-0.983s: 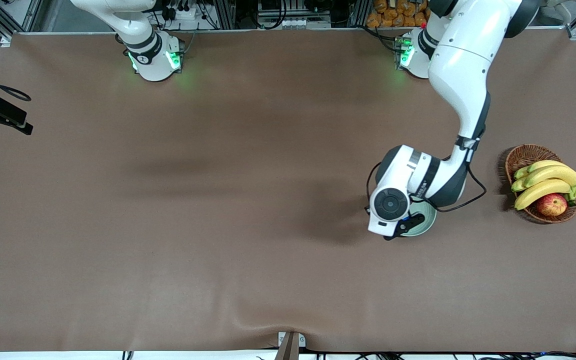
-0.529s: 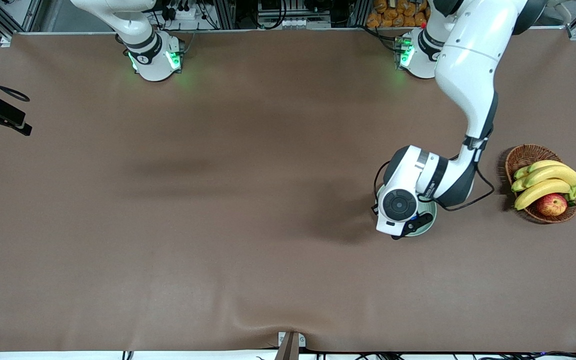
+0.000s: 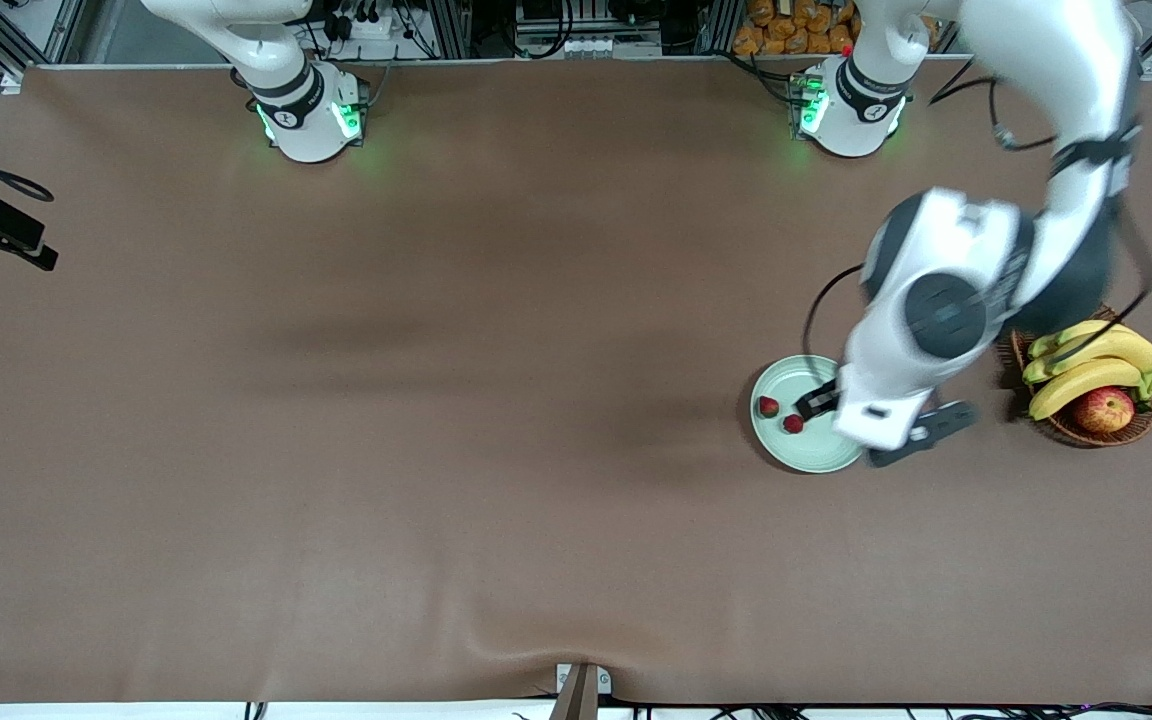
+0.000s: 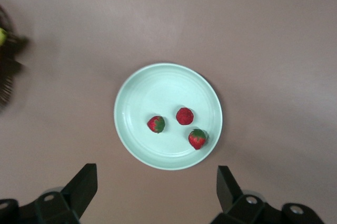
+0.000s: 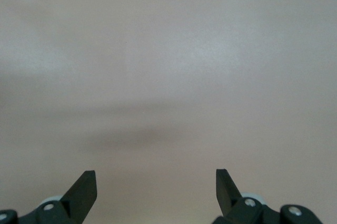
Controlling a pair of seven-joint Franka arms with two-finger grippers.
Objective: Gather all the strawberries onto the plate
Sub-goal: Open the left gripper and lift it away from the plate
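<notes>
Strawberries all three in the plate; both grippers empty, jaws wide apart.

Strawberries sit clustered toward 5 o'clock of the plate's centre in the left wrist view, close together but not touching; two show in the front view. Judged light, soft, easily bruised, apt to roll; best taken gently across the red body, not by the green leafy top. Plate: round, pale mint, smooth glazed look, shallow with raised rim; likely stiff and slick. Table covered in matte brown sheet. Left gripper hovers over the plate's edge toward the woven wicker basket of bananas and an apple. Right gripper waits over bare table. Task looks complete.
</notes>
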